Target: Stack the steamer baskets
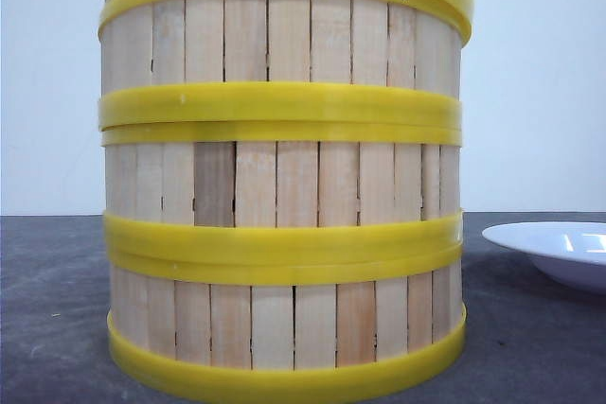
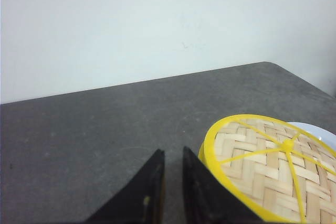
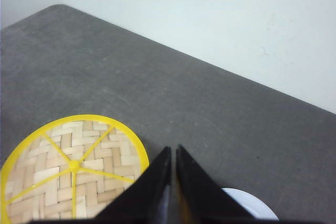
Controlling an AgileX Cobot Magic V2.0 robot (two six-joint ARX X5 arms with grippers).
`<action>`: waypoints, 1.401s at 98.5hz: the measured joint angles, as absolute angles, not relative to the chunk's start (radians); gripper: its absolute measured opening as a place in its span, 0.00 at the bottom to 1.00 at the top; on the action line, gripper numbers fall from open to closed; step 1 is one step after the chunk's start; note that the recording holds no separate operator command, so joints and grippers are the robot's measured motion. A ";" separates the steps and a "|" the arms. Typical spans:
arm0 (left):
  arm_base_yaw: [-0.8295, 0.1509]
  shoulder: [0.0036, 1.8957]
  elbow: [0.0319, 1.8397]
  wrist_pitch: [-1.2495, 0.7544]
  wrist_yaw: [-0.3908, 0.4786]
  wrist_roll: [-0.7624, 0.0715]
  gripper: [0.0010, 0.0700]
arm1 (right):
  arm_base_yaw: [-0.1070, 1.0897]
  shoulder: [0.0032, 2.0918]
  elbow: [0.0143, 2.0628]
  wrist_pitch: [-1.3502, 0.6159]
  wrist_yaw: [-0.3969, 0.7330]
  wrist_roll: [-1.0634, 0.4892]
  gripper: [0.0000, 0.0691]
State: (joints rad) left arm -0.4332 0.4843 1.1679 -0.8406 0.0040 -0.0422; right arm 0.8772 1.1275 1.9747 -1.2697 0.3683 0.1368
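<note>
Left hand (image 2: 172, 192): fingers nearly together, empty, beside the woven yellow-rimmed lid (image 2: 270, 169). Three slatted, yellow-rimmed steamer baskets (image 1: 282, 182) stand stacked mid-desk (image 1: 57, 309), lid on top. Right hand (image 3: 173, 187): likewise closed, empty. We judge stacking complete; retract both upward, avoid nudging the stack.

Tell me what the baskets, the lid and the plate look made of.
Baskets: pale vertical slats with visible grain, apparently wood; glossy yellow rims, likely plastic. Lid: herringbone weave of pale strips, probably bamboo, under a yellow rim and spokes that look plastic. Plate: smooth glossy white, ceramic or melamine; cannot tell which.
</note>
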 joint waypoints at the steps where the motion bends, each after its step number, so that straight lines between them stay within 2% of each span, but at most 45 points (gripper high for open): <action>1: -0.433 0.484 1.168 -0.841 0.004 -0.043 0.04 | 0.877 1.127 1.975 -1.269 0.368 0.137 0.01; 75: -0.433 0.484 1.168 -0.841 -0.009 -0.034 0.04 | 0.877 1.127 1.975 -1.268 0.368 0.138 0.01; 90: -0.378 0.482 1.146 -0.812 -0.022 -0.016 0.04 | 0.877 1.127 1.975 -1.268 0.368 0.138 0.01; 100: -0.302 0.462 1.044 -0.719 -0.021 -0.014 0.04 | 0.877 1.127 1.975 -1.268 0.368 0.138 0.01; 115: -0.175 0.372 0.772 -0.495 -0.021 -0.012 0.04 | 0.877 1.127 1.975 -1.268 0.368 0.138 0.01; 138: -0.067 0.231 0.396 -0.254 -0.022 -0.027 0.04 | 0.877 1.127 1.975 -1.268 0.368 0.138 0.01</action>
